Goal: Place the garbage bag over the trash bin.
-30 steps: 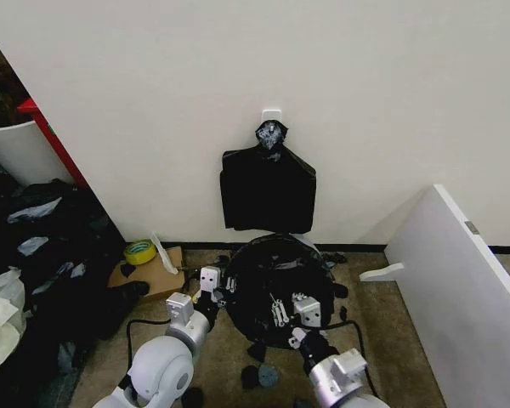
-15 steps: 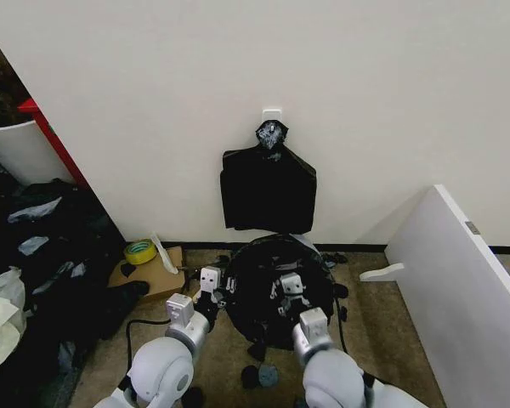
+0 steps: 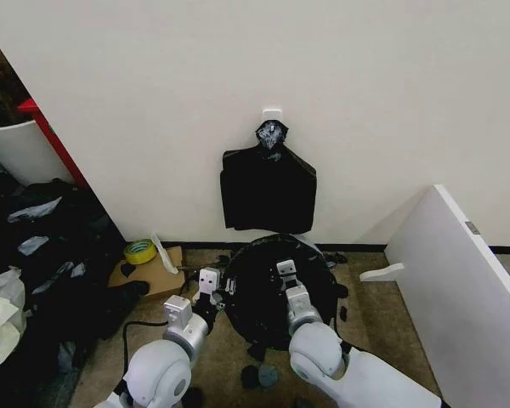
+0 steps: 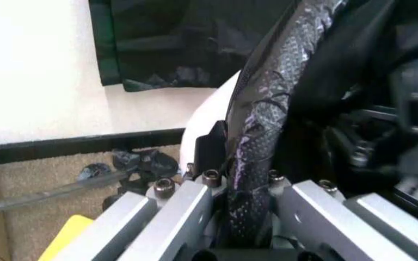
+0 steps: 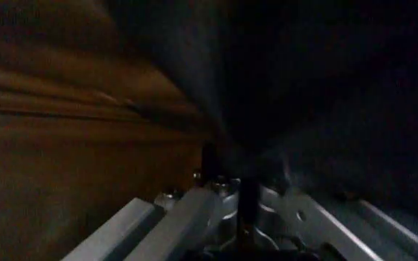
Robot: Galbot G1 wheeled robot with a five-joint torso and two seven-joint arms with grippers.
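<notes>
The garbage bag (image 3: 263, 285) is glossy, crinkled black plastic, draped over the round mouth of the trash bin (image 4: 207, 111) (a strip of its white rim shows under the film), which stands on the floor against the wall. The left gripper (image 3: 214, 291) pinches a twisted band of the bag at the bin's left rim. The right gripper (image 3: 286, 274) reaches into the bag-lined opening; its 2 fingers are closed.

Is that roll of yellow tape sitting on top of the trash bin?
No, the yellow tape rests on a cardboard box beside the wall, apart from the trash bin.
</notes>
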